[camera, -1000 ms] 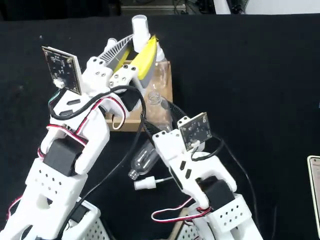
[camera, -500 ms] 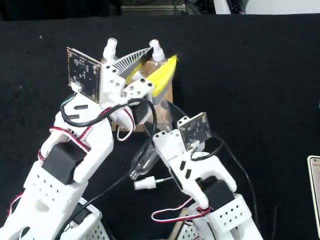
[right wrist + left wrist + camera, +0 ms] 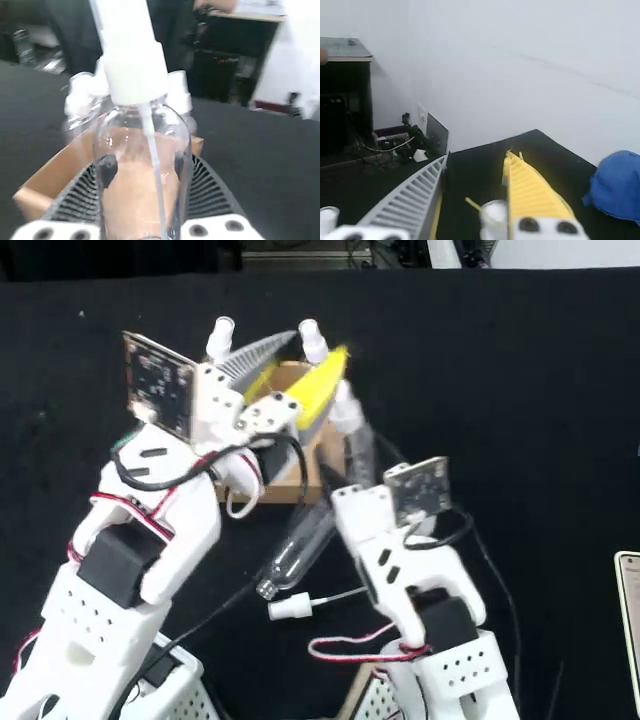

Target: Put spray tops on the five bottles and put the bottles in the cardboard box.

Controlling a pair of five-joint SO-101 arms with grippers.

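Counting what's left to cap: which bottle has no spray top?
The bottle lying on its side on the table, neck bare, near a loose spray top. The three bottles in the cardboard box and the bottle in the right gripper are capped.

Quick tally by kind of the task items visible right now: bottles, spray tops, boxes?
Bottles: 5 (3 boxed bottles, 1 held bottle in the right gripper, 1 lying bottle on the table)
Spray tops: 5 (4 fitted spray tops, 1 loose spray top)
Cardboard box: 1
Total: 11
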